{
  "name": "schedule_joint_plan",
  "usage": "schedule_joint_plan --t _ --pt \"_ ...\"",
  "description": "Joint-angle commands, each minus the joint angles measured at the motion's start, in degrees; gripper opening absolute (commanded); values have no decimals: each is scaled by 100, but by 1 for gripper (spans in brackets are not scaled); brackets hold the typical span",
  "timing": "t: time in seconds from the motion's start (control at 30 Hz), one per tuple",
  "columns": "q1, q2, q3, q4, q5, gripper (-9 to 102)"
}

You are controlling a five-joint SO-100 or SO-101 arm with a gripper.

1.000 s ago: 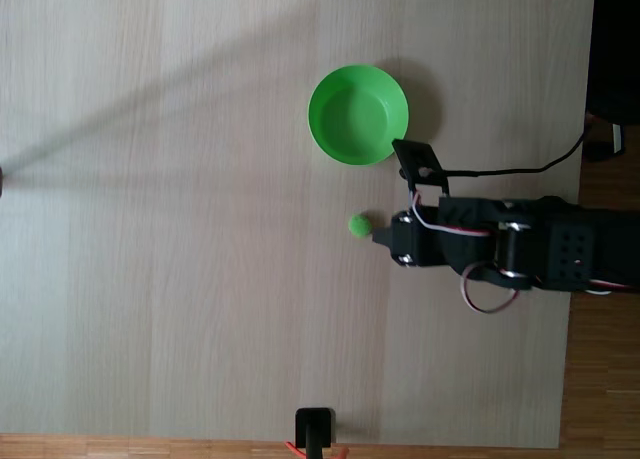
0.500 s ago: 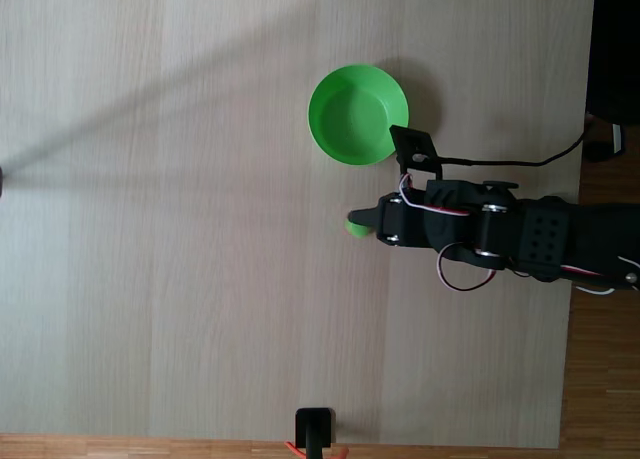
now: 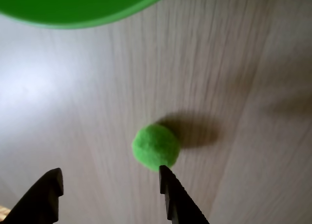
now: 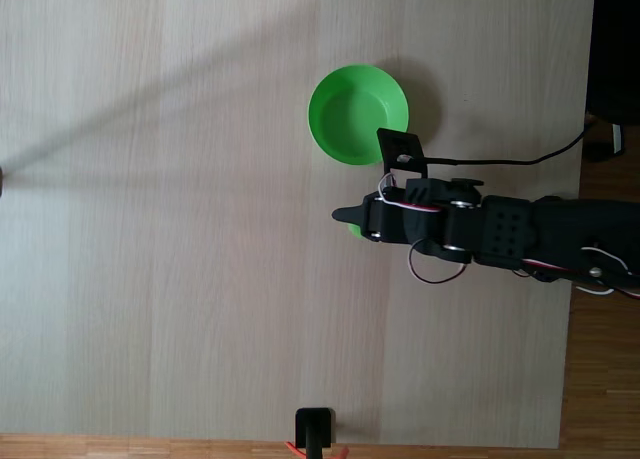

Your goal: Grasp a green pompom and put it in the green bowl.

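I am hovering the gripper, jaws spread, over the green pompom at frame centre to straddle it, with the green bowl waiting at upper left.

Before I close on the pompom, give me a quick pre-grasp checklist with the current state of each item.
1. Gripper open: ok, the jaws stand wide apart in the wrist view.
2. Green pompom centred between the fingertips: not ok, it sits against the right fingertip, off to that side.
3. Pompom on the table, not lifted: ok, it casts a shadow beside it.
4. Green bowl reachable and empty: ok, nothing lies in it in the fixed view.
5. Gripper height over the table: cannot tell.
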Motion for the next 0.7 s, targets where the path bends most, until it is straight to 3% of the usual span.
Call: schedule_joint_plan --t 0.0,0.67 --pt "-44 -97 -272 9 -26 23" --pt "-308 -510 -176 18 -26 23"
